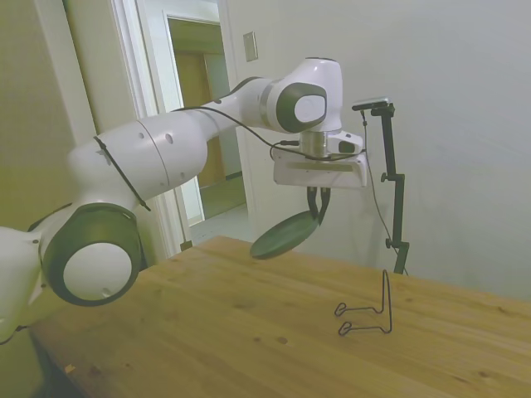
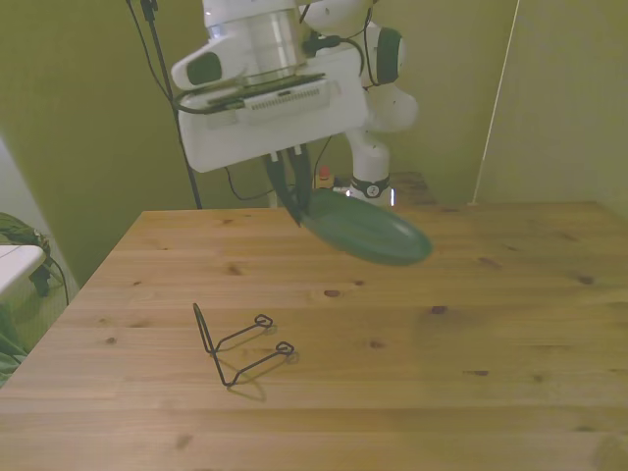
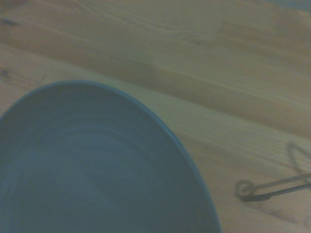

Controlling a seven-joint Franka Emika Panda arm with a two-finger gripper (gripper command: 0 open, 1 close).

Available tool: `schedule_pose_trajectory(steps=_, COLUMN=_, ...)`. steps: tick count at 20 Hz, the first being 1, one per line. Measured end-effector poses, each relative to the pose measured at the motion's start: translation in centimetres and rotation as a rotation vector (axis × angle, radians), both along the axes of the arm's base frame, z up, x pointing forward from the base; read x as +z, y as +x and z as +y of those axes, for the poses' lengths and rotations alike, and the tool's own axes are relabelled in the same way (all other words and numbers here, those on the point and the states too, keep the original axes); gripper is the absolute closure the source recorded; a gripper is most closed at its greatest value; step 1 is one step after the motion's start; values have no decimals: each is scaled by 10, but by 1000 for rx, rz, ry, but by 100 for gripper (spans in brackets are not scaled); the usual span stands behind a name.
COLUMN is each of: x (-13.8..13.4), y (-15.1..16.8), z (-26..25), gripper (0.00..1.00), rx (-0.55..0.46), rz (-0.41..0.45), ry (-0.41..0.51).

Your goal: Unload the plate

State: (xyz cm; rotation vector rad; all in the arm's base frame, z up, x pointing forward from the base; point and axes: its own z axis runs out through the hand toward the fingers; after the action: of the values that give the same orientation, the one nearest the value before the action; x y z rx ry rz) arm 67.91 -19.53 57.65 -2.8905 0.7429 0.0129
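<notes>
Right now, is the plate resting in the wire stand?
No, the pincer holds the green plate in the air, apart from the wire stand.

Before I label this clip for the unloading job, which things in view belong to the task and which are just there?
Part of the job:
- plate, dark green, held tilted above the table
- gripper, shut on the plate's rim
- wire stand, black, empty on the table

Just there:
- wooden table
- open doorway behind the arm
</notes>
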Motion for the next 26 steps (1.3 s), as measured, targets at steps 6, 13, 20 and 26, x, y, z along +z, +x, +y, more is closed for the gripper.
schedule_pose_trajectory(steps=6, x=-57, y=3, z=23, gripper=100, rx=-81, rz=87, ry=10)
schedule_pose_trajectory(steps=13, x=-134, y=4, z=24, gripper=100, rx=-167, rz=2, ry=-29)
schedule_pose_trajectory(steps=20, x=-203, y=-32, z=51, gripper=100, rx=-260, rz=7, ry=-51)
schedule_pose_trajectory(steps=26, x=-218, y=-89, z=68, gripper=0, rx=-303, rz=2, ry=-51)
